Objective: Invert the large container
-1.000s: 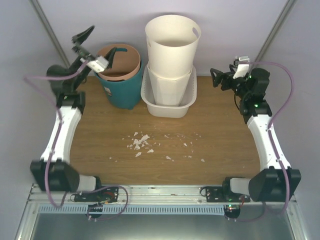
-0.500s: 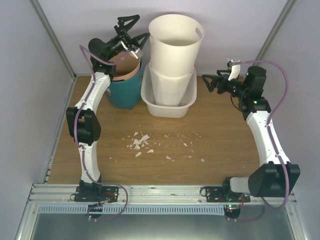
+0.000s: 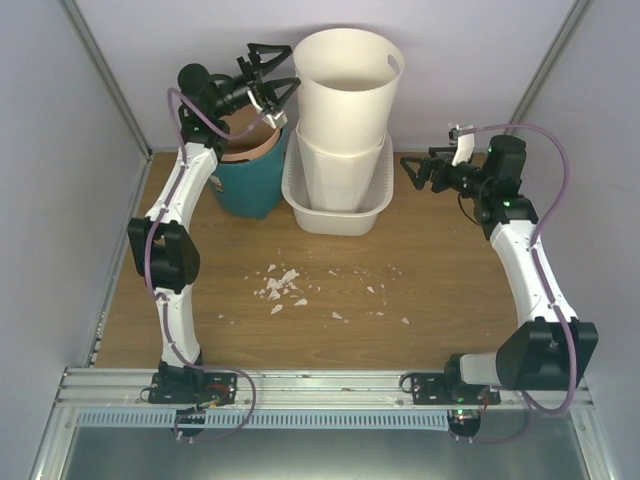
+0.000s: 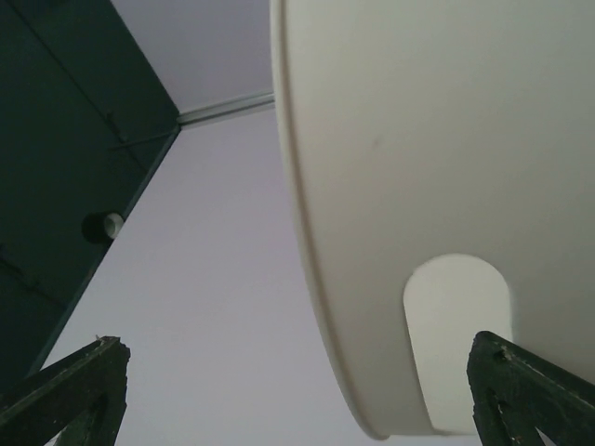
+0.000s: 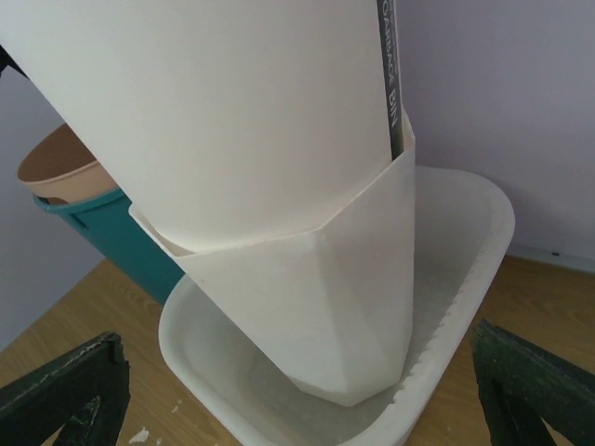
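A teal bin (image 3: pixel 245 188) with a brown lining stands just left of the large container (image 3: pixel 338 226), at the back of the wooden bench (image 3: pixel 440 290). High above that bin, and up and to the left of the container, the left tool (image 3: pixel 283 72) hangs with its jaws spread wide and nothing in them. It is close beside the upper wall of the tall round white bin (image 3: pixel 345 95). The container itself sits open side up. An octagonal white bin (image 3: pixel 338 178) stands inside it, and the round bin is nested into that one. White scraps (image 3: pixel 280 285) lie scattered on the bench in front of the container. Just right of the container, well above its rim, the right tool (image 3: pixel 410 172) points toward it, jaws wide apart and empty, clear of the tub.
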Controlling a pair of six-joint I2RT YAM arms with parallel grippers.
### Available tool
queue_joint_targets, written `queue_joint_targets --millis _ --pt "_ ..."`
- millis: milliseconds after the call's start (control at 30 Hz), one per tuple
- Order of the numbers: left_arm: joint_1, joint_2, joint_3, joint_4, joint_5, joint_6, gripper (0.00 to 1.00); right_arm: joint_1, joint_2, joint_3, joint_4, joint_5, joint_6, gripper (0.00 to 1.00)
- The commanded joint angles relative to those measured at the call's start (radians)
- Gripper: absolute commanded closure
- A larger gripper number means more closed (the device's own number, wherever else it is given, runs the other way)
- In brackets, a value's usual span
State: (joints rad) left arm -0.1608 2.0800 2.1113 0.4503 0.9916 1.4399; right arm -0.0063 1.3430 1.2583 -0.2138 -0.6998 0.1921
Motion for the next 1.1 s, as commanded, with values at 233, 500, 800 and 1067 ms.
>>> queue_joint_targets --millis 233,500,800,1067 --pt "-0.05 0.043 -0.029 0.262 -0.095 0.009 0.01 0.006 0.001 -0.036 0.0 0.002 0.001 0.0" --pt "-0.112 0.149 0.045 0.444 -0.188 -0.071 0.01 0.006 -0.006 -0.045 -0.008 0.013 -0.002 0.0" --pt "-0.125 0.214 0.155 0.653 -0.394 -0.194 0.01 0.006 -0.016 -0.055 0.001 0.047 0.006 0.0" --pt "-0.123 0.192 0.122 0.773 -0.454 -0.218 0.01 0.006 -0.057 -0.093 0.033 0.086 0.012 0.0"
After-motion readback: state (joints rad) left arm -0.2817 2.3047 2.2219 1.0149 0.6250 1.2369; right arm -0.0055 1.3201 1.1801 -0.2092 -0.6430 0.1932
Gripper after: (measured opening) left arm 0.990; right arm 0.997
